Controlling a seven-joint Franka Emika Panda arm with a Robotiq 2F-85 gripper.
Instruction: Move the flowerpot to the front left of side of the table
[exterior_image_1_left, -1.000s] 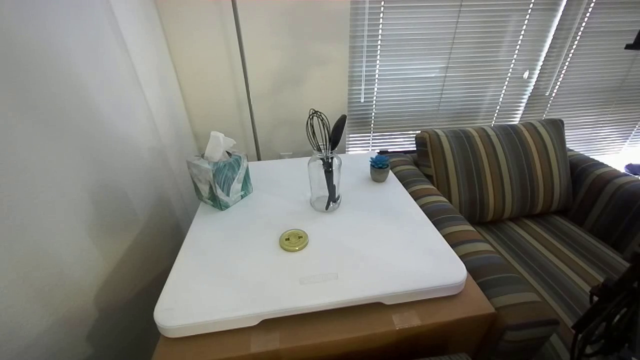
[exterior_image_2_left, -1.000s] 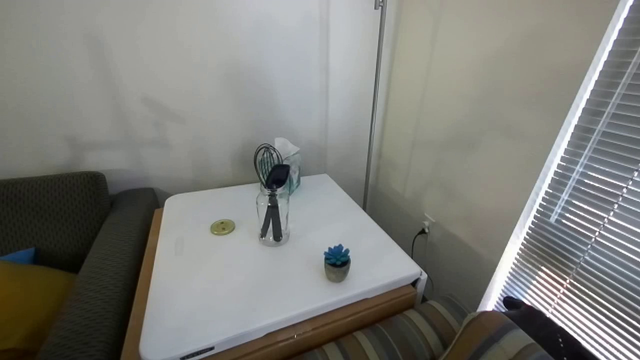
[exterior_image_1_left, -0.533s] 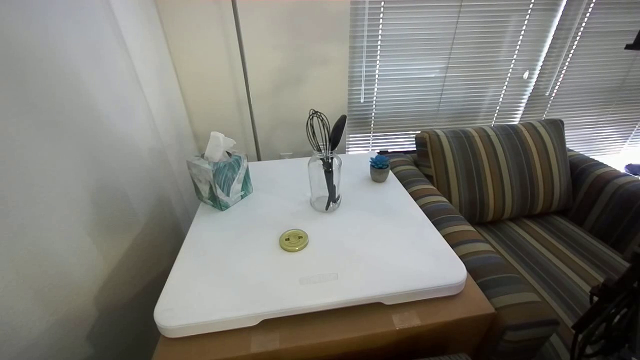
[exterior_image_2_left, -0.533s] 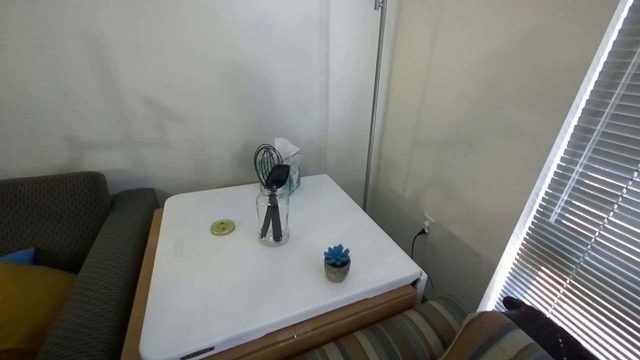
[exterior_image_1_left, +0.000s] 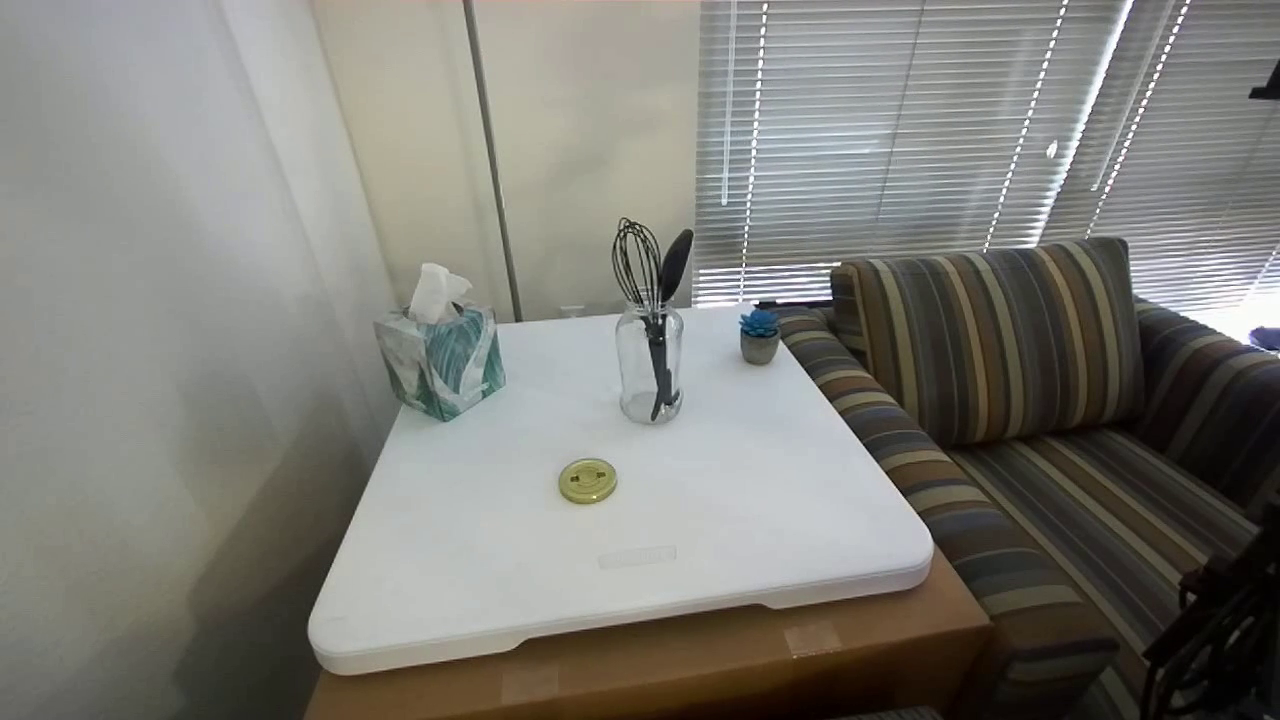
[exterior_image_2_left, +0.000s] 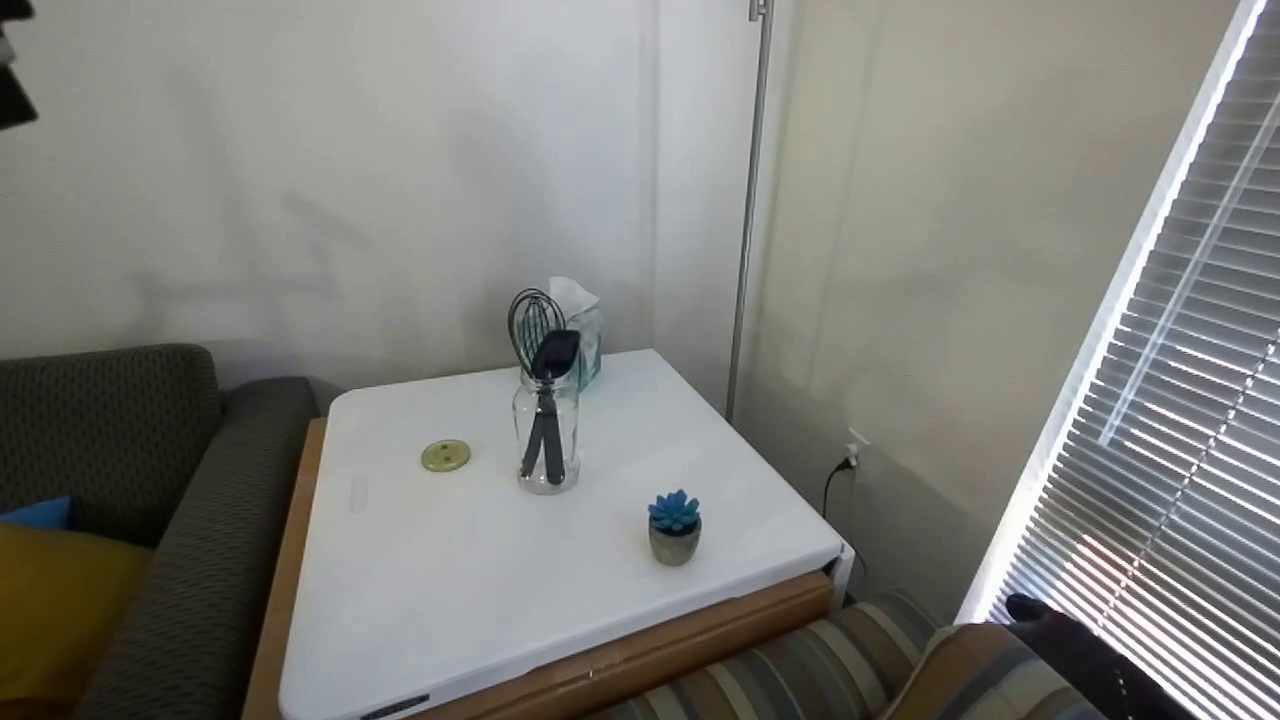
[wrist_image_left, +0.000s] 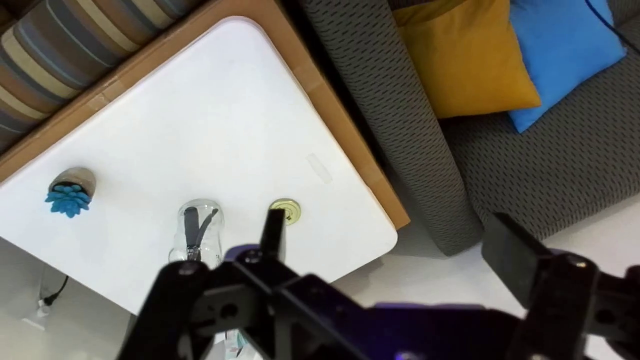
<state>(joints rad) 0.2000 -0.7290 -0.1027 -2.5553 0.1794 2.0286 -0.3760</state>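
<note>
1 pincer (wrist_image_left: 387, 240) gapes; 1 table (exterior_image_1_left: 780, 510) bears 1 flowerpot (exterior_image_2_left: 674, 535), 1 jar (exterior_image_1_left: 635, 375), 1 disc (exterior_image_1_left: 588, 481), 1 tissue box (exterior_image_1_left: 443, 362)

Black two-fingered gripper (wrist_image_left: 387, 245): violet-blue sheen across the middle
Blocky dark finger pads (wrist_image_left: 515, 260): flat-faced, matte
Round metallic screw heads (wrist_image_left: 577, 260): small, shiny
Angular grey-black linkage (wrist_image_left: 215, 316): round hole

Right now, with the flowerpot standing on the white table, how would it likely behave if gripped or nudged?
The flowerpot looks grey and hard-sided, so it probably won't squash. Its squat shape suggests sliding rather than tipping under a low nudge. The blue succulent looks spiky and many-leaved, so it might bend if gripped.
</note>
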